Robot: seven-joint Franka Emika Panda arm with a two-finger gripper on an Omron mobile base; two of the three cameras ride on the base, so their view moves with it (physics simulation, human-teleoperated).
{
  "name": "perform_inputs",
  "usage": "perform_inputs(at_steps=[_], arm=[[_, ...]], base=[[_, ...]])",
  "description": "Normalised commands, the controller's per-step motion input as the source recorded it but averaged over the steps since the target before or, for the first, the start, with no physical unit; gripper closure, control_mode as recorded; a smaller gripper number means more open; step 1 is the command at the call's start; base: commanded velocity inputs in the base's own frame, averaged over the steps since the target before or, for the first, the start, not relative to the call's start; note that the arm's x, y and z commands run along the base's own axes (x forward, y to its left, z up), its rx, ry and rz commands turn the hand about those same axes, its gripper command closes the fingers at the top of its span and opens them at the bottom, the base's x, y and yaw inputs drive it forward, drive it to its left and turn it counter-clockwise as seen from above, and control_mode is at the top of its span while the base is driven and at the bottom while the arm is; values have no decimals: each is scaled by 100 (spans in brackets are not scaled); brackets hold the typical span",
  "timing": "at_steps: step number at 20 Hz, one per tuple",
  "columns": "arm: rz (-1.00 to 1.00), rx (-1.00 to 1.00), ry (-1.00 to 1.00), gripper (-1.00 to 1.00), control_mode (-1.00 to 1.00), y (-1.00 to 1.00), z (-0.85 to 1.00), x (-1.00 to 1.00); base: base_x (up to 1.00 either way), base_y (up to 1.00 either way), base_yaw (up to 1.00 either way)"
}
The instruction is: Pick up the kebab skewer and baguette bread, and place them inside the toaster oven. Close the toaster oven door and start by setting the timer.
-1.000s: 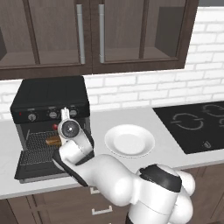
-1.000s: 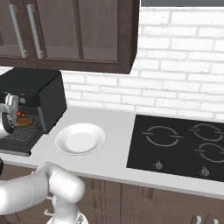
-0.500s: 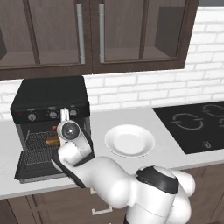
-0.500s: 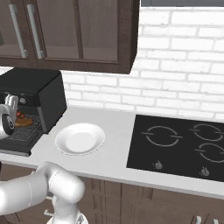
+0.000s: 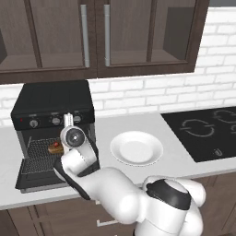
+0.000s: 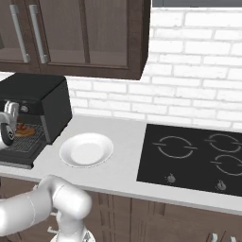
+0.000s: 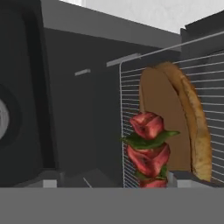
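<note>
Upper cabinets (image 5: 97,37): dark wood, glass-look fronts, long steel handles. White brick backsplash (image 6: 198,85), matte. Pale smooth tabletop (image 5: 138,184). Flat glossy black cooktop (image 6: 194,153) off to the arm's right.

Toaster oven (image 5: 53,103): boxy black metal at the tabletop's left end, three silver-ringed knobs across the front, wire rack inside. Heavy and rigid; it won't shift when pushed. Toaster oven door (image 5: 39,177) is dropped flat, a stiff hinged panel with a dark pane. Judgement: lift it by its free front edge; it should swing easily but could slam. Knobs are small, round and slick, so pinch across the ring to turn the timer.

White plate (image 5: 136,148): round, glossy ceramic, bare, just right of the oven.

Baguette bread (image 7: 183,118) lies on the rack inside the oven, an elongated oval with an orange-brown, rough-looking crust. Light, firm outside, crushable if squeezed hard. Best taken across the middle.

Kebab skewer (image 7: 149,148) is on top of the loaf. Thin stiff stick, red meaty chunks, green bits. Light, chunks soft and likely slippery, may rotate on the stick. Grip a chunk mid-length.

Gripper (image 5: 69,138) sits at the oven mouth. Fingertips are hidden, so I cannot tell how the jaws stand; nothing visibly held.
</note>
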Motion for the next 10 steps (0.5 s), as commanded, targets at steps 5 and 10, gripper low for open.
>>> perform_inputs(at_steps=[5,10], arm=[[0,0,0,-100,-100,-13,77,-40],[0,0,2,-100,-100,-2,57,-45]], base=[[0,0,0],[0,0,0]])
